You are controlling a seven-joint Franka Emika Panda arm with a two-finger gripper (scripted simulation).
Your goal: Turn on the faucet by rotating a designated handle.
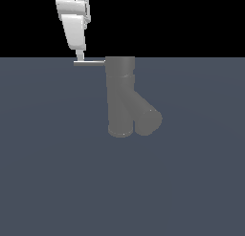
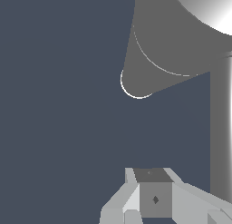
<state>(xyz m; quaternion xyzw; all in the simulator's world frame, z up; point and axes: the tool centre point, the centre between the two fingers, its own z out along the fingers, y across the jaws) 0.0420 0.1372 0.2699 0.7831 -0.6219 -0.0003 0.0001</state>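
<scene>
Matte grey against a slate-blue floor (image 1: pixel 57 182), the faucet (image 1: pixel 120 96) stands near the middle of the exterior view: one thick upright cylinder with a second thick cylinder branching down and toward the exterior view's right as the spout. From the top of the body, the handle (image 1: pixel 89 63) (a thin, pale metal rod) projects sideways toward the exterior view's left, lying level.

White and glossy, the gripper (image 1: pixel 80 57) comes down from the upper edge, tilted slightly, and its fingertip meets the outer end of the handle from above. Only one narrow finger shows in this view, so I cannot tell whether the fingers are apart or together, nor whether they pinch the rod or merely touch it.

From the wrist view, the faucet (image 2: pixel 167 41) fills the upper right, seen from above, with the pale grey fingers (image 2: pixel 154 198) close below the camera.
</scene>
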